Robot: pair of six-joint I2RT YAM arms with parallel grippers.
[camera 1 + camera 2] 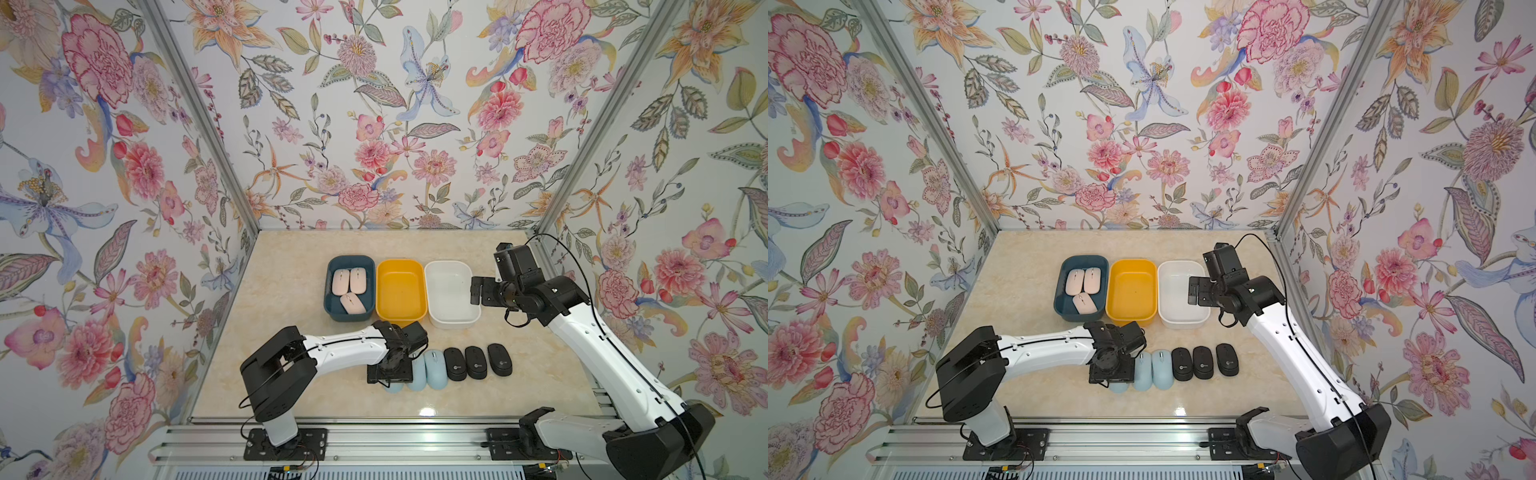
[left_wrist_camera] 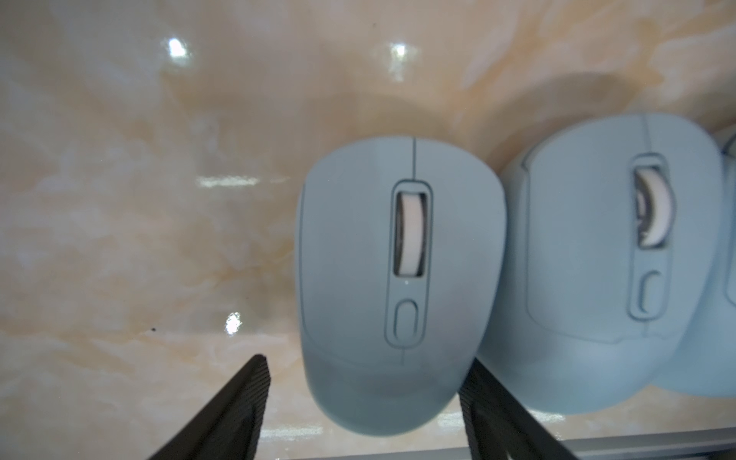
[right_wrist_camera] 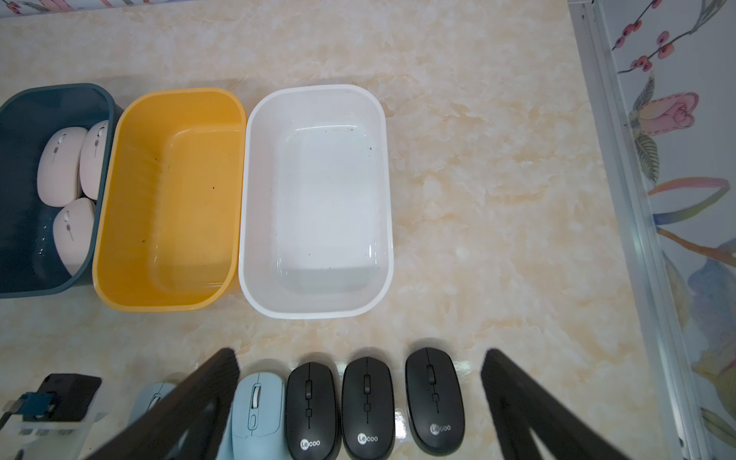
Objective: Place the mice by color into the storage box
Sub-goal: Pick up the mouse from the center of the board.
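Floral wallpaper (image 1: 374,124) closes in a marbled beige desk (image 1: 291,374) on three sides. In both top views three boxes stand side by side toward twelve o'clock: the dark blue box (image 1: 350,258) at the nine o'clock end, the yellow box (image 1: 401,262) in the middle and the white box (image 1: 451,264) at the three o'clock end. The pink mice (image 1: 358,279) lie together inside the dark blue box. At six o'clock from the boxes runs a row of mice, with the light blue mice (image 1: 435,369) on the nine o'clock side and the black mice (image 1: 476,362) on the three o'clock side. The left claw (image 1: 390,372) is down over the outermost blue mouse (image 1: 392,388) at the row's nine o'clock end. The right claw (image 1: 476,291) hangs by the white box's three o'clock rim. In the left wrist view the left claw (image 2: 363,360) is spread astride the outermost blue mouse (image 2: 398,278). One of its fingers (image 2: 247,398) stands clear of the shell and the other is close against the opposite flank; whether it touches, I cannot tell. The second blue mouse (image 2: 617,259) lies just beside. In the right wrist view the right claw (image 3: 360,354) is spread wide and pinches nothing. Beyond it are the black mice (image 3: 368,406), the white box (image 3: 318,89), the yellow box (image 3: 179,93) and the pink mice (image 3: 61,165).
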